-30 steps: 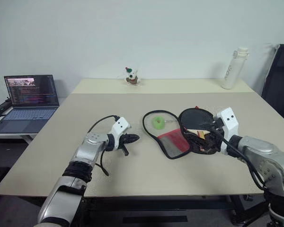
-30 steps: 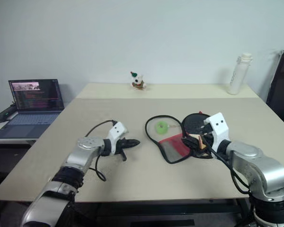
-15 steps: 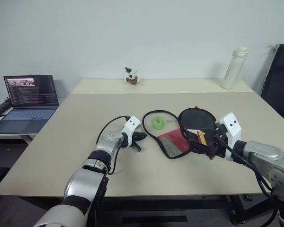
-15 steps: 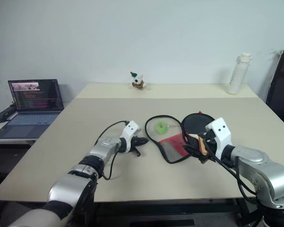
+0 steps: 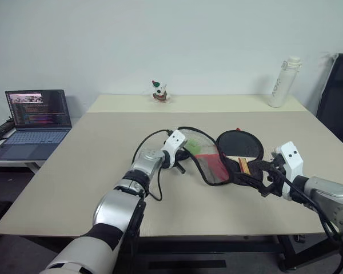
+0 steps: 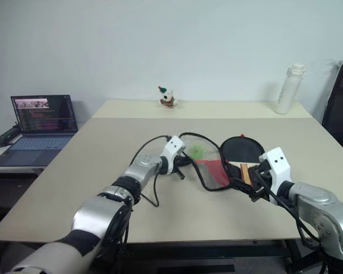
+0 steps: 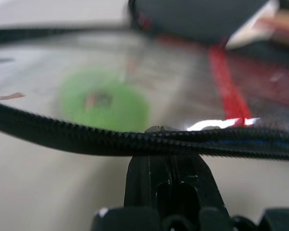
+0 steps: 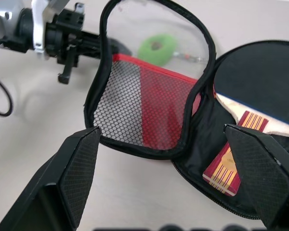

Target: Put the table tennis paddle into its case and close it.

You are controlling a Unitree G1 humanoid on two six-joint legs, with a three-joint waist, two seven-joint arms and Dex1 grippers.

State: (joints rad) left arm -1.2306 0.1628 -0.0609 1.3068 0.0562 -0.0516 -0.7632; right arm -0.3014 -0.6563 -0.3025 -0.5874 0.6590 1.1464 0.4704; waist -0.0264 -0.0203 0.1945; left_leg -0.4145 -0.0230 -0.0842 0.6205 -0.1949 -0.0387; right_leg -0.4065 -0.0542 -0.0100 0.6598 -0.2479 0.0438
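Observation:
The case (image 5: 212,166) lies open mid-table, its mesh and red flap (image 8: 149,113) tilted up off the table. In its black lower half rests the table tennis paddle (image 5: 240,143), black blade away from me, striped handle (image 8: 230,166) toward me. My left gripper (image 5: 184,155) is shut, its tip pressed against the flap's zip edge (image 7: 86,137) without holding it. A green ring (image 5: 193,147) shows behind the flap. At the case's near right rim my right gripper (image 5: 262,178) stands open, its fingers spread either side of the case and handle end.
A laptop (image 5: 37,123) sits on a side table at the left. At the back stand a small figurine (image 5: 159,91) and a white bottle (image 5: 283,83). A black chair (image 5: 338,97) is at the far right. A black cable (image 5: 151,145) loops from my left wrist.
My left gripper moved right to the case and pushed the flap's edge up and rightward. My right gripper drew back toward the near right, off the paddle handle.

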